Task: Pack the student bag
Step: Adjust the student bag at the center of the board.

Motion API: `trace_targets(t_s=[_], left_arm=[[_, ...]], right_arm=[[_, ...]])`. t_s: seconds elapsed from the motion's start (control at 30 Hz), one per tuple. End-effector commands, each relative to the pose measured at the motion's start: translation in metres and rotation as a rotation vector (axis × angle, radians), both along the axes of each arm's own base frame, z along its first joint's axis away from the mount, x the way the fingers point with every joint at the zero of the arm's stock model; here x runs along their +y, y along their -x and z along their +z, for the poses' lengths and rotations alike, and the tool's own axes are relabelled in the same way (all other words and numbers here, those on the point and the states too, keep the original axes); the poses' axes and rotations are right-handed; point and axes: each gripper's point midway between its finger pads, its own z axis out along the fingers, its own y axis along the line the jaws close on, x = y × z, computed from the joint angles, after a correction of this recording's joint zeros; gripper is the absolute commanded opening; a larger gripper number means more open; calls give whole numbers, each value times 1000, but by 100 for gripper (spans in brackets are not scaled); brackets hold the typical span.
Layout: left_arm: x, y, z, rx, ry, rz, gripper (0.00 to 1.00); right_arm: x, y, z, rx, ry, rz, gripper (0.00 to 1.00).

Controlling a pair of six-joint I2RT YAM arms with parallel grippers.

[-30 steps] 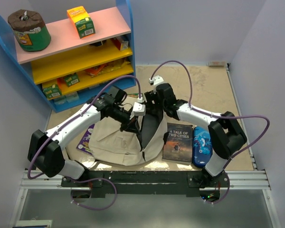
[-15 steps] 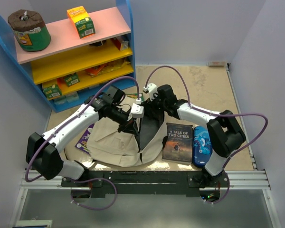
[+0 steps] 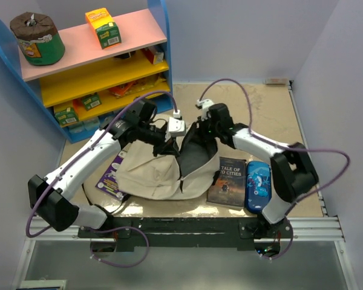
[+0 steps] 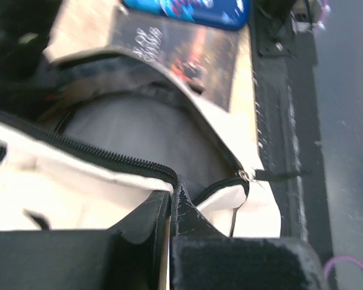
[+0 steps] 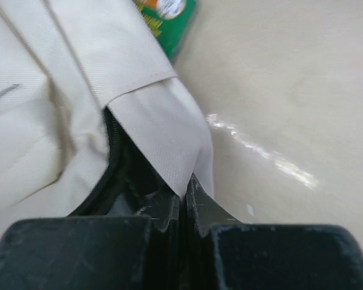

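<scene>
Right hand (image 5: 183, 187) has closed on student bag (image 3: 146, 176) rim since earlier frame; mouth drawn wider. Left hand (image 4: 173, 196) clamped on zipper edge (image 4: 109, 159). Fabric judged soft, floppy; rim grips suited.

The student bag (image 3: 148, 175), a big floppy cream fabric backpack with black zipper trim, is lying slumped on the tabletop (image 3: 272, 115), left of centre and close to the near edge. Its zipper is standing undone and its mouth is gaping toward the right, showing dark lining, the far rim standing raised.
</scene>
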Motion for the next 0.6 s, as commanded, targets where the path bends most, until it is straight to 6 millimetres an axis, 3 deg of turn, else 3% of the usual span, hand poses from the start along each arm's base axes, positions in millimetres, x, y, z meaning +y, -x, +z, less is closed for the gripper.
trace_targets(t_s=[0.0,0.03,0.13,0.17,0.27,0.33,0.37,0.57], left_arm=[[-21,-48,68,-193,106,95,0],[-22,-54,71,-204,105,114,0],[-26,-77,85,-265,111,175,0],[-29,-85,90,-292,123,190,0],[-31,-107,88,-349,110,236,0],[-33,-118,84,-369,96,255,0],[-35,-125,74,-368,78,257,0],[-38,-145,31,-329,10,288,0]], right_arm=[[-58,-27,116,-283,-125,-322,0],[-74,-21,133,-331,-126,-379,0],[-100,-11,144,-368,-118,-484,0],[-113,-6,159,-409,-138,-545,0],[-141,6,159,-445,-126,-677,0],[-157,11,169,-490,-148,-755,0],[-166,13,172,-508,-146,-806,0],[-152,11,150,-412,-139,-762,0]])
